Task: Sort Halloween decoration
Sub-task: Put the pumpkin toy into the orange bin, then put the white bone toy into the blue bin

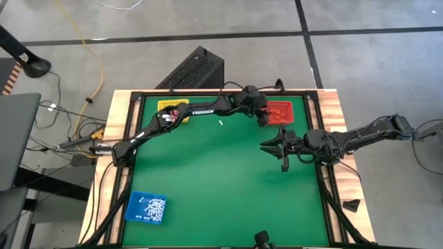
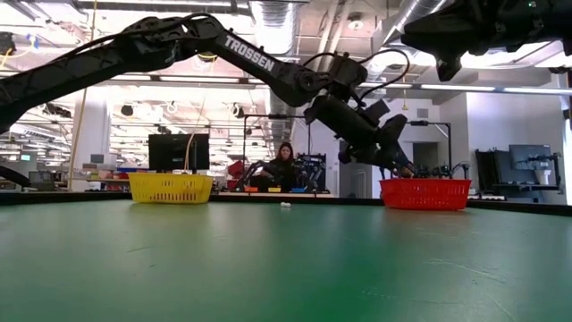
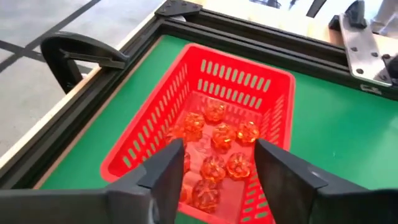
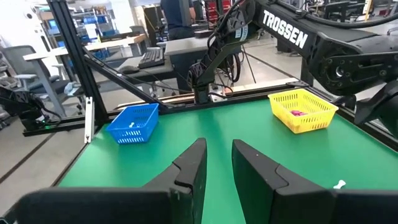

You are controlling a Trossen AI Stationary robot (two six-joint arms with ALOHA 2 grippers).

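My left gripper hangs open over the near end of the red tray, which holds several orange-red pumpkin trinkets; nothing is between its fingers. In the high view it sits at the left edge of the red tray. One white stick-like trinket lies on the green mat. The yellow tray holds a purple-pink piece. The blue tray holds several white pieces. My right gripper waits at the table's right, its fingers slightly apart and empty.
The three trays stand near the mat's edges: yellow and red at the far side, blue at the near left. A black frame borders the mat. My right arm reaches in level from the right edge. A person sits in the room beyond.
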